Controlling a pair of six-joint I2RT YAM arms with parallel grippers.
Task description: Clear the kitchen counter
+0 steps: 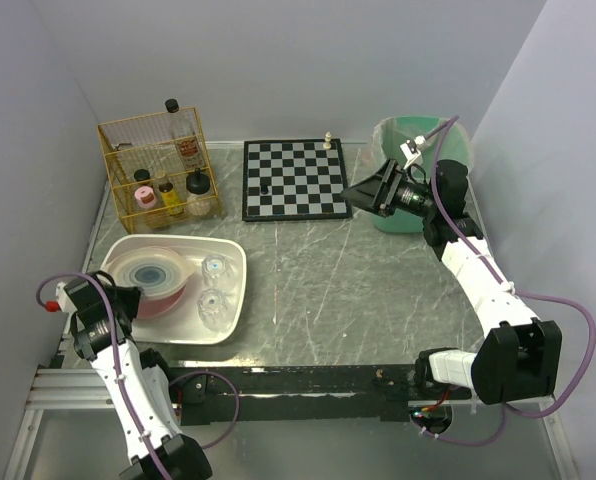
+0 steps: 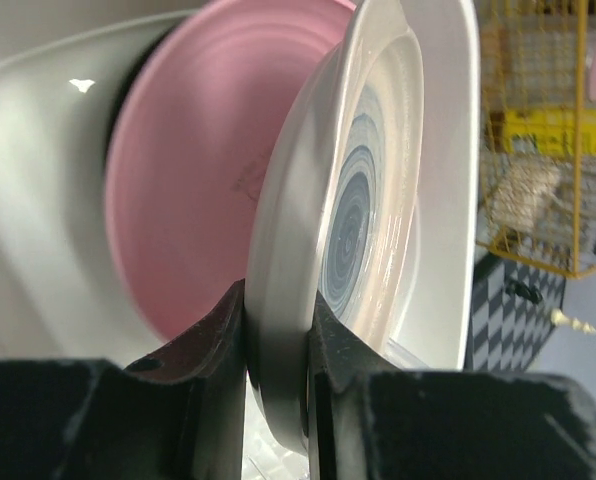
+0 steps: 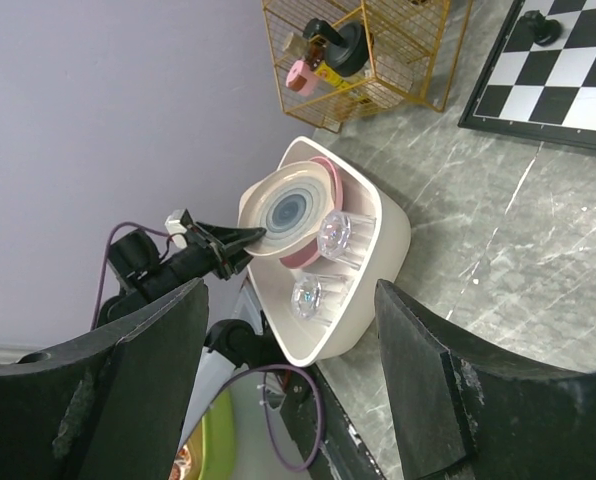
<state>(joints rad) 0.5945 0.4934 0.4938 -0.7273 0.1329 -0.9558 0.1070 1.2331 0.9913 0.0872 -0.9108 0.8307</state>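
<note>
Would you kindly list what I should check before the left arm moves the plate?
1. Left gripper shut on plate rim: ok.
2. Plate lifted off pink plate: cannot tell.
3. Glasses clear of plate: cannot tell.
4. Right gripper open, holding nothing: ok.
5. Right gripper well away from tub: ok.

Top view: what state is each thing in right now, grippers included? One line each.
left gripper, shut on the rim of the white plate
white plate, held over the pink plate in the tub
two glasses, standing in the tub
right gripper, open, empty
green bin, open-topped
white chess piece, upright on the chessboard
</note>
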